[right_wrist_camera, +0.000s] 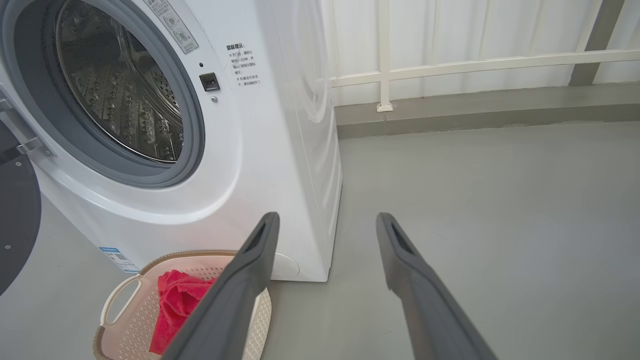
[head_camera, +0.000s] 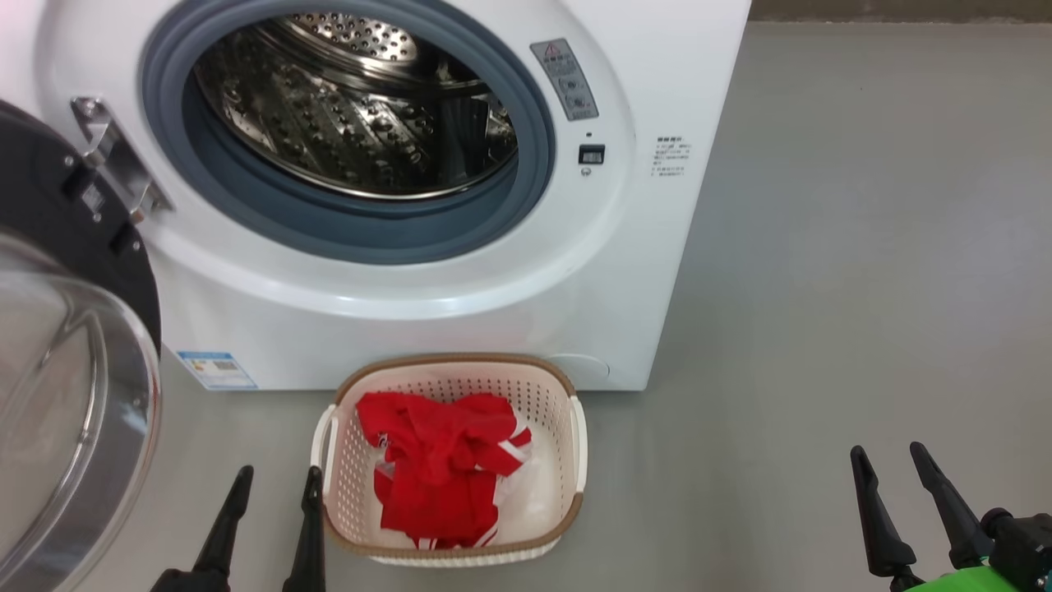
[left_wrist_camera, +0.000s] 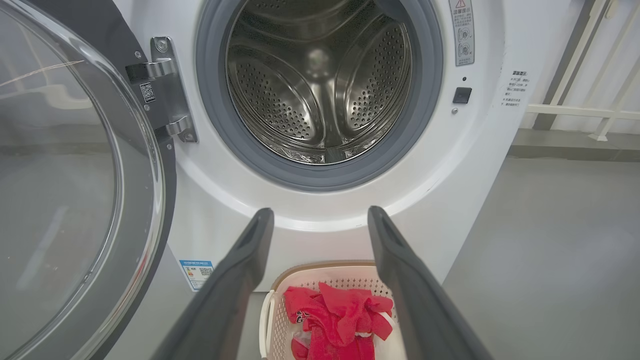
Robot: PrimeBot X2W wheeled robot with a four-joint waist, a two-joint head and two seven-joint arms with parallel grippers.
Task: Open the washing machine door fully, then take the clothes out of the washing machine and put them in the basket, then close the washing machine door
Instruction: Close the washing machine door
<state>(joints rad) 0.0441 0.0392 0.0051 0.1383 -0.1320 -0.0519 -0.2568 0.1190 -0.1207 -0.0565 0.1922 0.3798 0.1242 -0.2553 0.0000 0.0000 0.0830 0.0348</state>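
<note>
The white washing machine (head_camera: pixel 625 271) stands with its round door (head_camera: pixel 74 395) swung wide open to the left, black rim and clear glass bowl facing me. Its steel drum (left_wrist_camera: pixel 320 85) looks bare inside. The red clothes (head_camera: pixel 444 469) lie bundled in the cream basket (head_camera: pixel 575 386) on the floor in front of the machine. My left gripper (head_camera: pixel 275 481) is open, just left of the basket, with nothing between its fingers. My right gripper (head_camera: pixel 889 459) is open and empty too, well to the right over the floor.
Grey floor (head_camera: pixel 863 247) stretches to the right of the machine. A white railing and pale wall (right_wrist_camera: pixel 450 65) run behind it. The open door takes up the space at the left, close to my left arm.
</note>
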